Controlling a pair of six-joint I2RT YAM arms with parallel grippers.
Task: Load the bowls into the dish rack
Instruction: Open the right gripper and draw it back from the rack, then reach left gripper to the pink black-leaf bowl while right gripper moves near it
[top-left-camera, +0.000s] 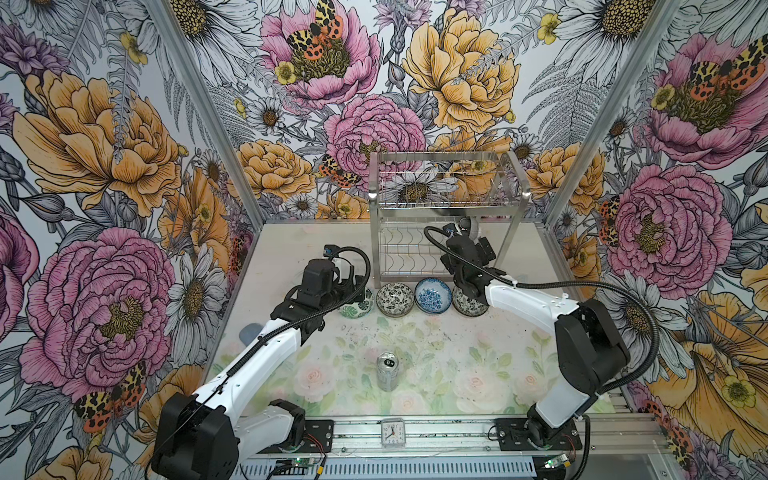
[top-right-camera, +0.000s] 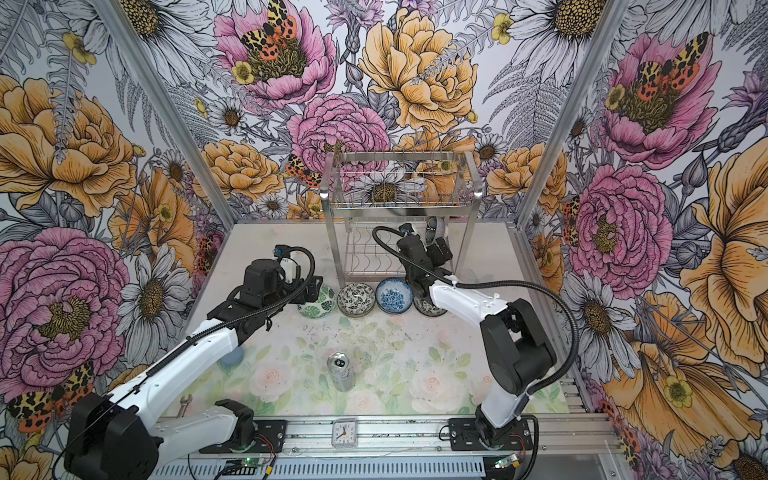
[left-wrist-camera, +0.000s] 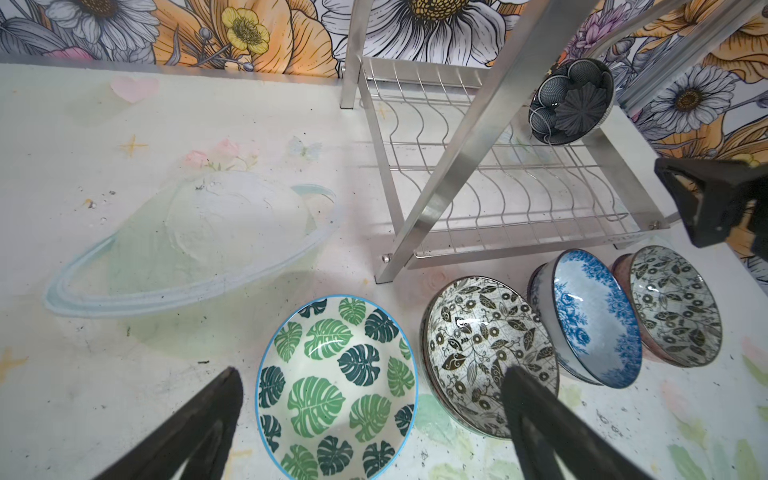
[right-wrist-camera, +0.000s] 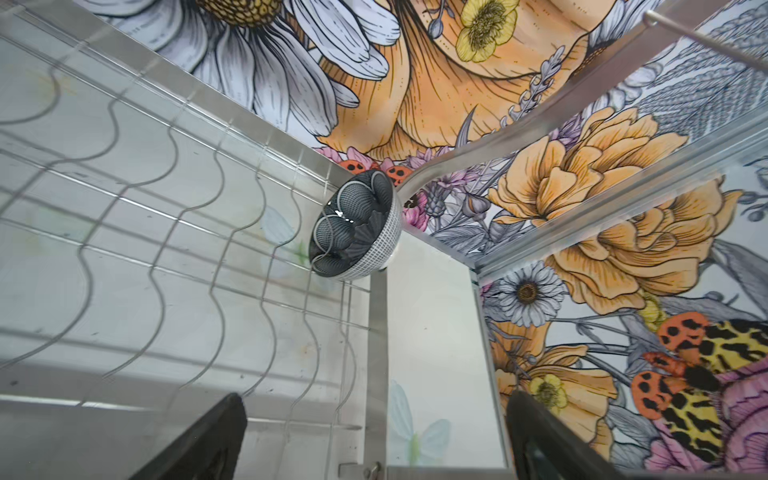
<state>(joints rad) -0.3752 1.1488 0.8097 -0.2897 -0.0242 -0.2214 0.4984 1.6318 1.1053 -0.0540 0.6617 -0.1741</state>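
Pastel table (top-left-camera: 415, 340): one dark grey bowl (left-wrist-camera: 571, 102) in steel wire dish rack (left-wrist-camera: 436, 178); four patterned bowls (top-left-camera: 395, 297) pending; left gripper (left-wrist-camera: 372, 374), right gripper (right-wrist-camera: 376, 397) open, empty.

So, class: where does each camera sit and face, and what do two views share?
Both top views: high in front, looking down at rack; left arm, right arm show.
Left wrist: above green bowl, looking down; open left gripper shows.
Right wrist: at rack's lower tier, facing dark bowl; open right gripper shows.
Shared: both wrists see the dark bowl.
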